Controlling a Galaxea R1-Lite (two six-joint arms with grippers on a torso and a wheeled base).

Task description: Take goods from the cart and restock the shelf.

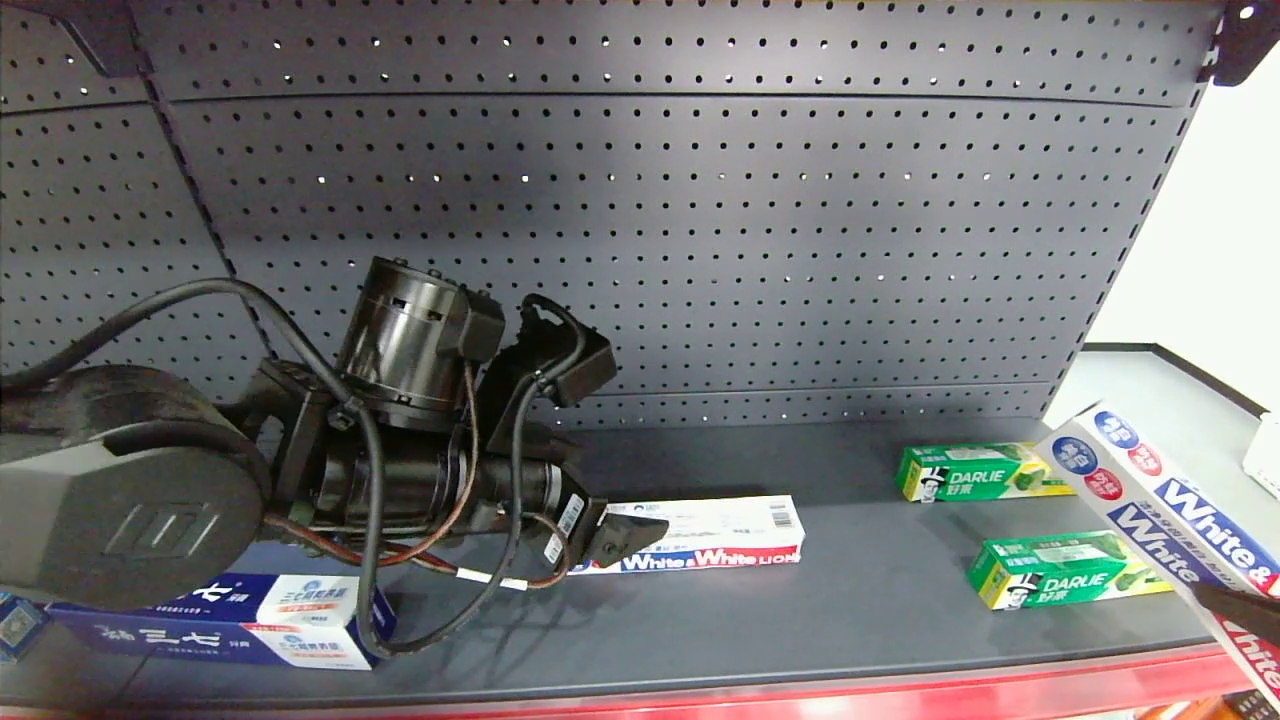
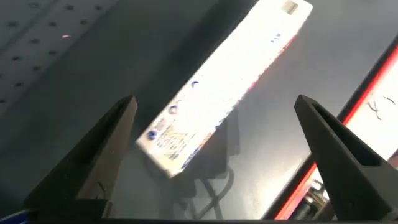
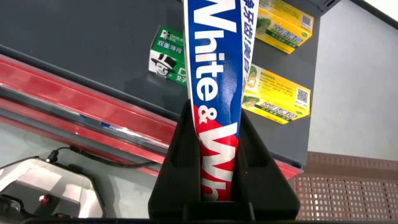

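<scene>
The left claw [image 2: 216, 106], spread, hovers by a toothpaste box [image 1: 720, 530] lying mid-shelf [image 1: 800, 620]; the right claw [image 3: 217, 115] pinches a carton [image 1: 1170, 500] at four o'clock, probably shelved next.

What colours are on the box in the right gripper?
The box is white, blue and red; clearest in right wrist view.
</scene>
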